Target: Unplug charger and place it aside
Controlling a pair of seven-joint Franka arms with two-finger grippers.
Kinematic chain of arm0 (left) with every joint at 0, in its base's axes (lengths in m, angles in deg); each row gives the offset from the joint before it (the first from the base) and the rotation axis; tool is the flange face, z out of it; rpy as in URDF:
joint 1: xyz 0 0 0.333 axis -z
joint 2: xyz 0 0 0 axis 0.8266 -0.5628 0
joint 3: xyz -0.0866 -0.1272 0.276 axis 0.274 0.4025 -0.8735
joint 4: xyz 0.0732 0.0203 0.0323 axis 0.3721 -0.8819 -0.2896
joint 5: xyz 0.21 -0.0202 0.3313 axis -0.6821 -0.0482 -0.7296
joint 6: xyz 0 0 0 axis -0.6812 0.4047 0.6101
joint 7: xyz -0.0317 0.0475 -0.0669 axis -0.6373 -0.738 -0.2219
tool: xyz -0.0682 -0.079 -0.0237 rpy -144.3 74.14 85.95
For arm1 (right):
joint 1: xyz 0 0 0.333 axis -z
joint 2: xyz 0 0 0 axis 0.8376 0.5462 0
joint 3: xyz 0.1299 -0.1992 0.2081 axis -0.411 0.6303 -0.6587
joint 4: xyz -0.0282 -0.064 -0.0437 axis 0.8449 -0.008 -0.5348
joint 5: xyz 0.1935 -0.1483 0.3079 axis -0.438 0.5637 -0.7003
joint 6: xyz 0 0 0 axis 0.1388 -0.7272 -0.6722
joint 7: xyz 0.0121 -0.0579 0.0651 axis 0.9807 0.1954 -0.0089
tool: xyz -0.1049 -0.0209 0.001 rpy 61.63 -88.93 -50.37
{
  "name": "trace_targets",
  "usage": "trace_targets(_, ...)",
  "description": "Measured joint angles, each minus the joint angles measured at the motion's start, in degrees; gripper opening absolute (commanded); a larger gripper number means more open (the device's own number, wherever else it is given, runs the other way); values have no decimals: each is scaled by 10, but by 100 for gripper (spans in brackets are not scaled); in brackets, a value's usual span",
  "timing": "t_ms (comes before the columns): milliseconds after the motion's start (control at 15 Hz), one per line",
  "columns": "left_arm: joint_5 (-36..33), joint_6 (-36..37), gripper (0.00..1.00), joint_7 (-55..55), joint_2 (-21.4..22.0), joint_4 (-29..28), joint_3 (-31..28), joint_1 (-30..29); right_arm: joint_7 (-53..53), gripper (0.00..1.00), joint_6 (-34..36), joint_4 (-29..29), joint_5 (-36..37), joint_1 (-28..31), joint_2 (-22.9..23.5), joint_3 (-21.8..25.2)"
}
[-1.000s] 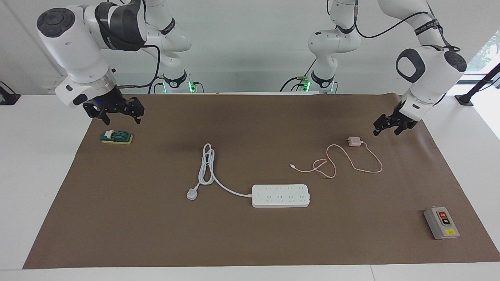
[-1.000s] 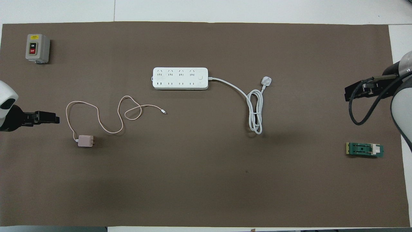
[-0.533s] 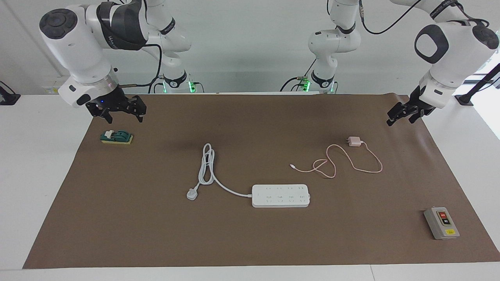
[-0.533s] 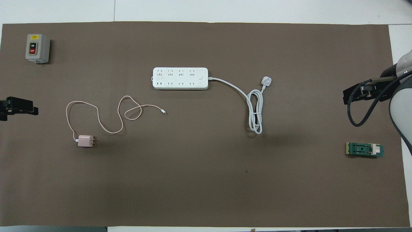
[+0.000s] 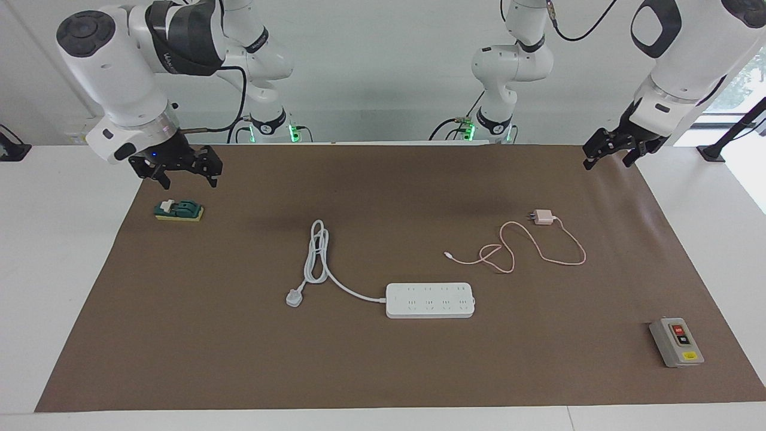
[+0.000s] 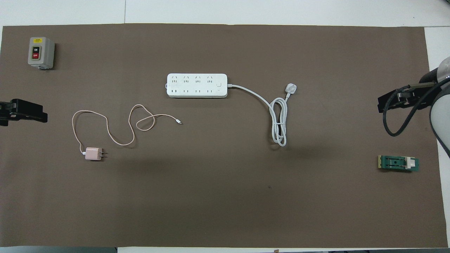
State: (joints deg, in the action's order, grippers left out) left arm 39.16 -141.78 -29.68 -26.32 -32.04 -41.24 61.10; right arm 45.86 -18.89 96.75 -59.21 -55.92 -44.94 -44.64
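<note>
The left gripper (image 5: 611, 157), fingers spread and empty, has lifted away from the unplugged charger (image 5: 543, 217) lying on the table (image 5: 383, 371), so the task looks done; the right gripper (image 5: 179, 170) waits, its fingers open and empty.

My table (image 5: 66, 251) is white, covered by a brown mat (image 5: 383, 371). On the mat: pink charger (image 5: 543, 217) unplugged toward my left arm's end, power strip (image 5: 430, 300) mid-mat, farther from me, grey button box (image 5: 676, 342), green block (image 5: 179, 210) at my right arm's end.
</note>
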Motion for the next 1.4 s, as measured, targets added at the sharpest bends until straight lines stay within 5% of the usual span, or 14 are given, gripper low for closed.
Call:
trace_targets(267, 0, 2, 100, 0, -2, 2, 4, 6, 43, 100, 0, -3, -7, 1, 2, 32)
trace_targets(1400, 0, -4, 100, 37, -8, 3, 5, 12, 43, 100, 7, -20, -8, -3, -11, 28)
